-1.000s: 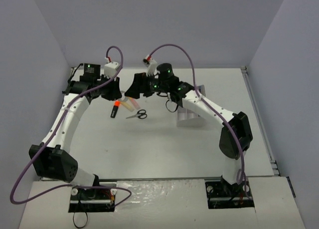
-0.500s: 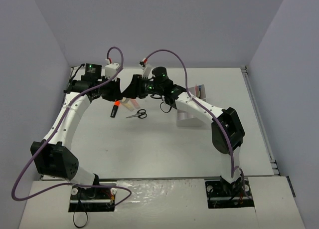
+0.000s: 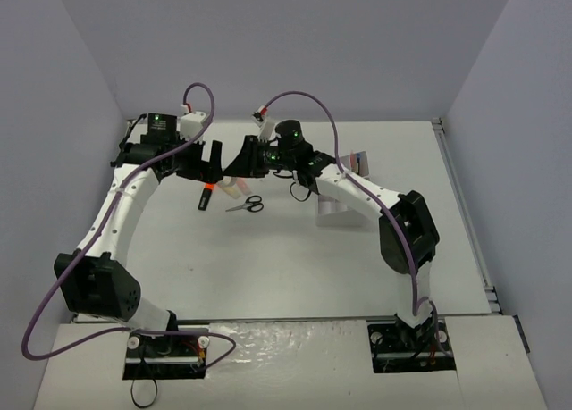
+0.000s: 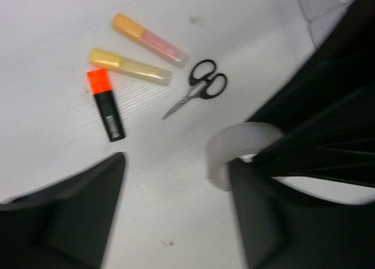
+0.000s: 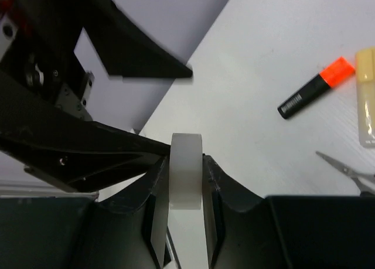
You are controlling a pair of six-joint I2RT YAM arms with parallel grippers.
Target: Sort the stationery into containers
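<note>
My right gripper (image 5: 186, 175) is shut on the clear tape ring (image 5: 186, 163), which stands on edge between its fingers above the table. My left gripper (image 4: 176, 222) is open right beside it, its fingers (image 5: 146, 64) spread to either side of the ring (image 4: 234, 149) and apart from it. In the top view both grippers, left (image 3: 207, 163) and right (image 3: 241, 160), meet at the back of the table. Below them lie an orange-capped black highlighter (image 4: 106, 105), a yellow highlighter (image 4: 130, 67), a pink highlighter (image 4: 149, 39) and black-handled scissors (image 4: 199, 90).
The white organiser tray (image 3: 332, 212) sits right of centre, largely hidden under my right arm. A pink block (image 3: 359, 161) shows at its far end. Walls close off the table at the back and on both sides.
My right arm stayed beside the left gripper and its jaws closed on the tape ring. The left gripper's jaws have spread wide, letting go of the ring.
</note>
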